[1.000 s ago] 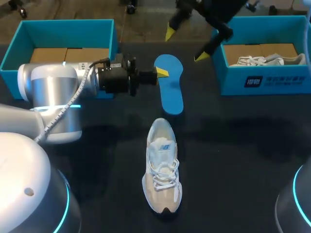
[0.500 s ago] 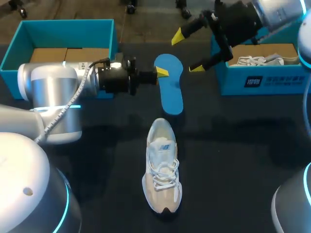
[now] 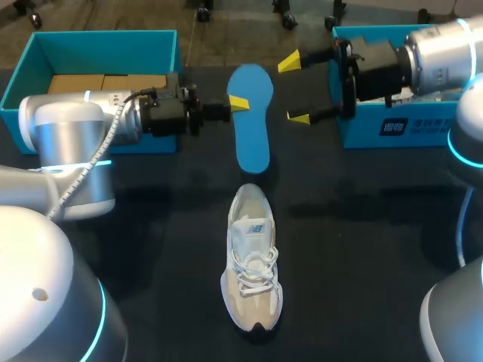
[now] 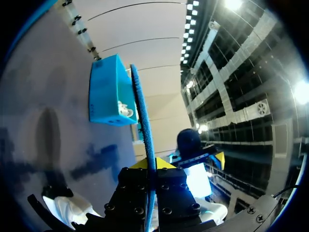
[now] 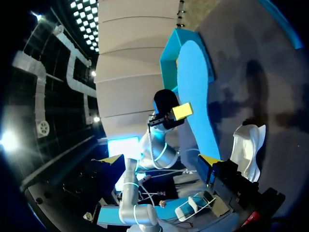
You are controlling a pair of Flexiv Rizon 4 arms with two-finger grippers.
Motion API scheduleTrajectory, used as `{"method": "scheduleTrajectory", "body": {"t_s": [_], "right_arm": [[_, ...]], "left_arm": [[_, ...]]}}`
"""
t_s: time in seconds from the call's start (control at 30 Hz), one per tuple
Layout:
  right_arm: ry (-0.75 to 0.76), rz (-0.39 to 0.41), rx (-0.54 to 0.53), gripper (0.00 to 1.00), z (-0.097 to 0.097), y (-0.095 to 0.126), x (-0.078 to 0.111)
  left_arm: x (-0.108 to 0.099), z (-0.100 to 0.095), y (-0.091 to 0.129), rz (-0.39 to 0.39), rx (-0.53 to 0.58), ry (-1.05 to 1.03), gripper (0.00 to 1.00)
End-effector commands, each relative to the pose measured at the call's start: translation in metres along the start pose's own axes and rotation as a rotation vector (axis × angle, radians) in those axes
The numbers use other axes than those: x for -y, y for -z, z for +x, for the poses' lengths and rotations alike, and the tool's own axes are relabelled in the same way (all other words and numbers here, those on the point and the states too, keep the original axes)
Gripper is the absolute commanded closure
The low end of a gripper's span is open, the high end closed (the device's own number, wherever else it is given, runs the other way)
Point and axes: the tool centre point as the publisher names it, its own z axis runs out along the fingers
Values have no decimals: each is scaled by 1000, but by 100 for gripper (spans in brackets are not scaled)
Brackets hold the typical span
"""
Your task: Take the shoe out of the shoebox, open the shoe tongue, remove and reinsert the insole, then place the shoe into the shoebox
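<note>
Two long axes noted, both running near to far in the head view. The white shoe (image 3: 251, 256) lies upright on the black table (image 3: 362, 226), toe toward the robot, heel opening toward the blue insole (image 3: 251, 124). The insole is just beyond the heel, broad face up to the head camera. The left gripper (image 3: 238, 103) is clamped on the insole's left edge. The left wrist view confirms this: the insole runs edge-on as a thin blue line between the closed fingers. The right gripper (image 3: 294, 89) has its fingers spread wide, holding nothing, one tip farther and one nearer, both just beside the insole's right edge and apart from it. Both wrists lie level, the left pointing rightward across the table and the right pointing leftward, facing each other across the insole. The left shoebox (image 3: 98, 38) shows brown cardboard (image 3: 106, 83) inside. The right shoebox (image 3: 392, 127) is largely covered by the right arm in the head view; the left wrist view shows something white inside it. The right wrist view shows the insole's flat face.
</note>
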Motion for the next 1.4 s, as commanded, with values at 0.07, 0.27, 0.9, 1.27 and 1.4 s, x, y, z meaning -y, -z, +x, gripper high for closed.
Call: {"method": "scheduleTrajectory", "body": {"t_s": [0.07,0.27,0.9,1.27,1.4], "right_arm": [[8,-7,-144,0,-7,-1,0],[17,-12,-172,0,-8,3,0],[18,-12,-173,0,-7,3,0],[18,-12,-173,0,-7,3,0],[18,-12,-173,0,-7,3,0]], "left_arm": [[8,8,7,60,-57,-82,100],[14,35,13,54,-140,-374,100],[19,59,29,56,-81,-1292,100],[25,64,49,-189,-252,-1800,100],[25,64,49,-189,-252,-1800,100]]}}
